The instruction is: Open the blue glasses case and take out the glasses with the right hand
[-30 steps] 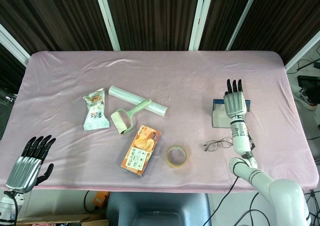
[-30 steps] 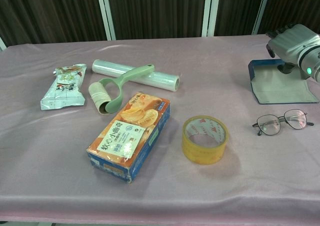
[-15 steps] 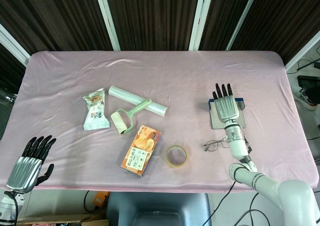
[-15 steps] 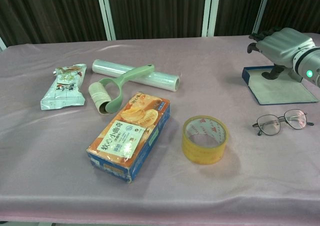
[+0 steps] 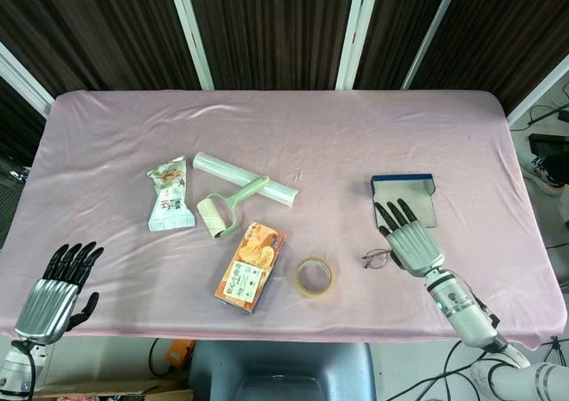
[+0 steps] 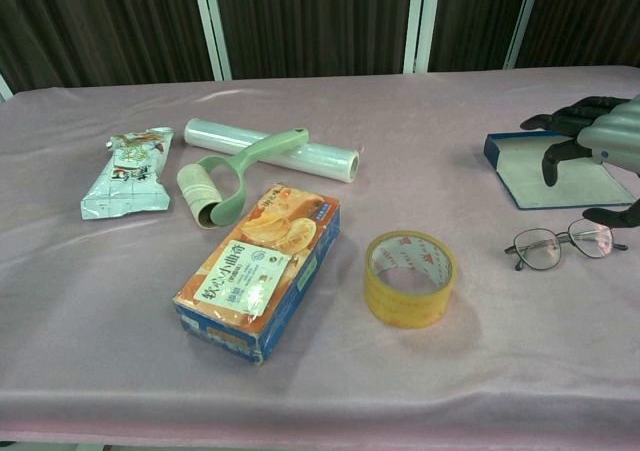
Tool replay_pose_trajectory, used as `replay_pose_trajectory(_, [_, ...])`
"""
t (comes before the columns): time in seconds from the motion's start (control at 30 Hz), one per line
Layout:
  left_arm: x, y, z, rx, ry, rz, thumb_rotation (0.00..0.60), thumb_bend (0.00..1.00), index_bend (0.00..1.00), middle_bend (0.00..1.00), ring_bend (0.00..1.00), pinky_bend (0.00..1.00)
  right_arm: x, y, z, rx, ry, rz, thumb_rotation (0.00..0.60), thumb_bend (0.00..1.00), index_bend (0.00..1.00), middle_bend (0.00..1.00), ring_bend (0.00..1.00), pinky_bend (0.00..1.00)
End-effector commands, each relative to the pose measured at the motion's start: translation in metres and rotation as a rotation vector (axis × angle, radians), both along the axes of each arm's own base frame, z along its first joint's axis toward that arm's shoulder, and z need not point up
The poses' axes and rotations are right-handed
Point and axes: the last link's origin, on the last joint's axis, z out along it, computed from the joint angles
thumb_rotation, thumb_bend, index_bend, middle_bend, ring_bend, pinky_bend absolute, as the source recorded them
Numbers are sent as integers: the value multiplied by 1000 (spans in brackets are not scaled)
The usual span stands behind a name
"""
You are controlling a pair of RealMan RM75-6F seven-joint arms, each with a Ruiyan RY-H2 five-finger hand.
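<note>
Hovering right hand [image 5: 411, 244] above glasses [image 6: 560, 244], fingers spread.

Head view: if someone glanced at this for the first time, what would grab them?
Probably the right hand, fingers spread and holding nothing, hanging over the glasses near the table's front right. Just behind it the blue glasses case lies flat and open, while the orange snack box and yellow tape roll sit mid-table.
</note>
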Motion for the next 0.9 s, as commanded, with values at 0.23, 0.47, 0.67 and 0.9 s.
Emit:
replay_pose_trajectory(0.23, [0, 0, 1, 1, -4, 1, 600, 411, 0, 35, 0, 0, -11, -6, -14, 27, 0, -32, 600, 477, 529, 34, 0, 0])
replay_pose_trajectory(0.47, [-1, 0, 3, 8, -7, 2, 600, 410, 0, 35, 0, 0, -17, -12, -20, 29, 8, -51, 600, 484, 556, 29, 0, 0])
replay_pose_trajectory(0.67, [-1, 0, 2, 3, -5, 2, 600, 411, 0, 35, 0, 0, -24, -14, -24, 40, 24, -72, 600, 497, 570, 28, 0, 0])
replay_pose_trajectory(0.9, [-1, 0, 2, 5, -6, 4, 600, 411, 0, 35, 0, 0, -27, -17, -34, 60, 28, -84, 600, 507, 586, 29, 0, 0])
